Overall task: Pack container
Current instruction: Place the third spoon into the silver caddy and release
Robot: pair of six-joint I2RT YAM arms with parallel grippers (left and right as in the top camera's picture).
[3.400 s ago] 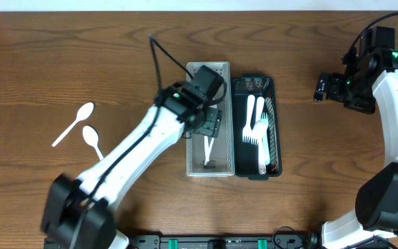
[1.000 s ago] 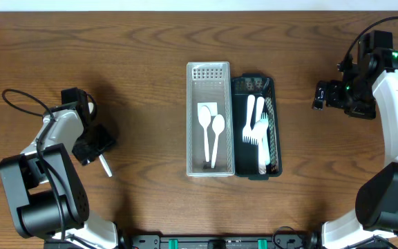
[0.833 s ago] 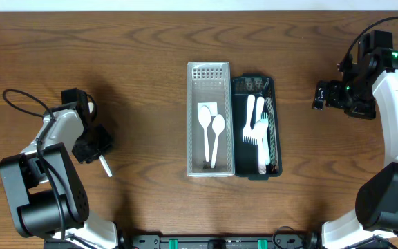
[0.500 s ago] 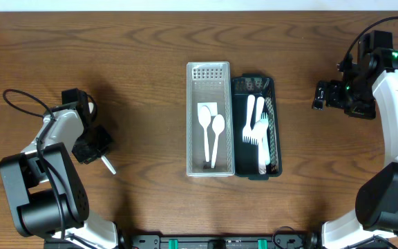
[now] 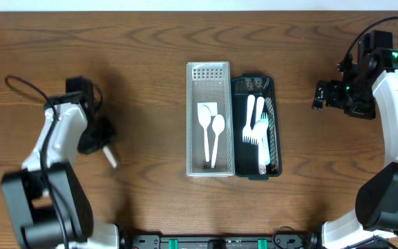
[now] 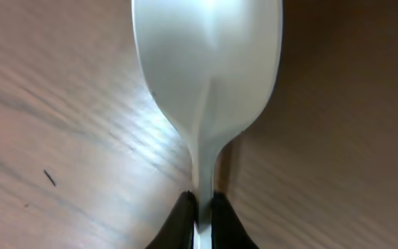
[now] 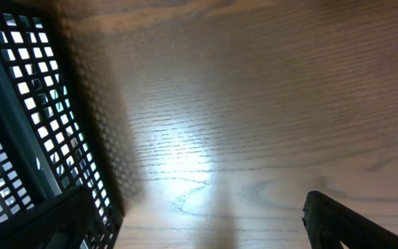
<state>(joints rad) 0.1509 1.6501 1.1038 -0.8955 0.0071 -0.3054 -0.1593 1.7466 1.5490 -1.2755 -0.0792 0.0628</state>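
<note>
The top camera looks down on the whole bench (image 5: pixel 137 62). The left wrist camera is very close to a spoon (image 6: pixel 206 76). The right one is near the basket (image 7: pixel 19 124), seen from above too.

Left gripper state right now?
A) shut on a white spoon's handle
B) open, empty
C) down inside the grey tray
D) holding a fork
A: in the left wrist view the left gripper has both fingertips pinched on the thin handle of the white spoon, with the bowl above bare wood and no tray in view.
</note>
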